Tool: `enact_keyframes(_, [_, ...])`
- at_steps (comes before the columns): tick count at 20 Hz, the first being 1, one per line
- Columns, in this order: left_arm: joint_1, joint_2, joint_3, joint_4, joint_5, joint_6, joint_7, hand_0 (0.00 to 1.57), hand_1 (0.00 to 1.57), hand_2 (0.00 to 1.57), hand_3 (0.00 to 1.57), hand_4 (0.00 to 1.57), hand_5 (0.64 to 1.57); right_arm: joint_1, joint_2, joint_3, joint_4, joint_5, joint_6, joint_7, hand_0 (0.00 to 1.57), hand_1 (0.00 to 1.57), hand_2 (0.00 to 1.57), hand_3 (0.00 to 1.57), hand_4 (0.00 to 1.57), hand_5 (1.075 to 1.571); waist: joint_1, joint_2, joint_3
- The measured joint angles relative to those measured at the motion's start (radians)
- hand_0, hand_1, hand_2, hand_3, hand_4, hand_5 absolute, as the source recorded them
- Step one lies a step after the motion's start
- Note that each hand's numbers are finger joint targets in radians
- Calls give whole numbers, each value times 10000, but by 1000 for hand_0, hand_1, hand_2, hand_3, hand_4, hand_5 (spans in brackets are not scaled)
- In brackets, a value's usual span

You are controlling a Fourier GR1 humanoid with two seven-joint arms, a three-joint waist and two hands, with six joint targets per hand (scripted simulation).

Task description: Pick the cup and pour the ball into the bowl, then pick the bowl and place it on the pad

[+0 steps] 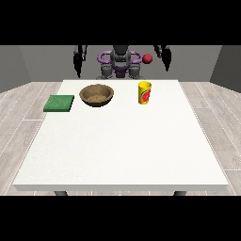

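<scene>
A yellow cup [144, 92] with a red mark stands upright on the far right part of the white table [122, 150]. A red ball [148, 58] shows in the air above the cup, level with the robot's shoulder, and no hand touches it. To the cup's left sits a brown bowl [96, 94]. A green pad [59, 103] lies flat near the table's left edge. The hand at the view's left [78, 61] and the hand at the view's right [165, 56] hang behind the table's far edge, fingers straight and pointing down, holding nothing.
The robot's torso [120, 63] stands behind the far edge, between the two hands. A wooden floor surrounds the table. The near half of the table is bare white surface.
</scene>
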Motion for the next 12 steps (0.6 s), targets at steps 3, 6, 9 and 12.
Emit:
enact_keyframes(3, [-27, 154, 57, -351, 30, -21, 277, 0, 0, 0, 0, 664, 1566, -18, -142, -51, -361, -28, 14, 259, 0, 0, 0, 0, 875, 1533, 4, -941, -62])
enact_keyframes(6, [-53, 288, 113, -665, 97, -48, 651, 0, 0, 0, 0, 664, 1566, -58, -274, -115, -707, -78, 16, 596, 0, 0, 0, 0, 875, 1533, 4, -1787, -106])
enact_keyframes(9, [319, -249, -44, -1118, 760, 54, 1894, 0, 0, 0, 0, 634, 1564, 285, -25, -301, -1300, -756, -108, 1740, 0, 0, 0, 0, 860, 1530, -266, -3016, -131])
enact_keyframes(12, [614, -522, -245, -1830, 1115, 358, 3244, 0, 0, 0, 0, 618, 1564, 498, 70, -339, -2031, -1095, -368, 3034, 0, 0, 0, 0, 856, 1531, -350, -3754, -140])
